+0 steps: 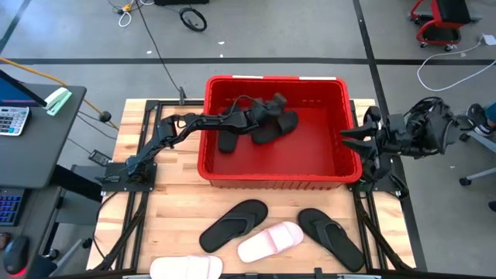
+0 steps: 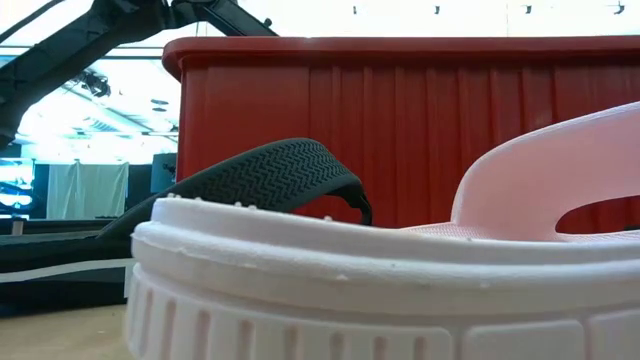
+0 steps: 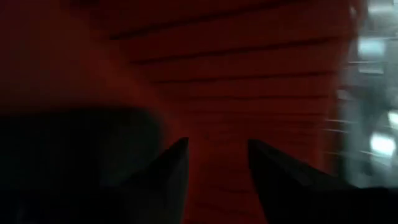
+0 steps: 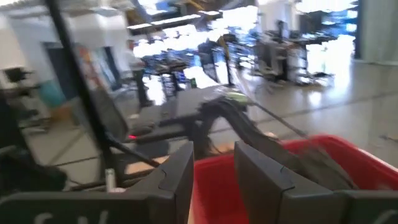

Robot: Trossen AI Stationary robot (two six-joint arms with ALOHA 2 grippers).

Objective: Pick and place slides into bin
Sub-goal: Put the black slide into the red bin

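Two black slides inside the red bin, four slides on the wood table in front of it

Left gripper (image 1: 273,103) hangs in the bin (image 1: 275,180), fingers apart, empty, black slides (image 1: 267,128) just beneath. Right gripper (image 1: 349,137), parted and empty, sits at the bin's right rim. The nearest pale ribbed slide (image 2: 400,290) hides most of the low view.

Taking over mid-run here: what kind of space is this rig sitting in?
Most likely a robotics lab or open workshop rather than a home. The wooden table stands on a bare concrete floor strewn with cables, a red office chair sits nearby, and rows of workstations fill the bright hall behind.
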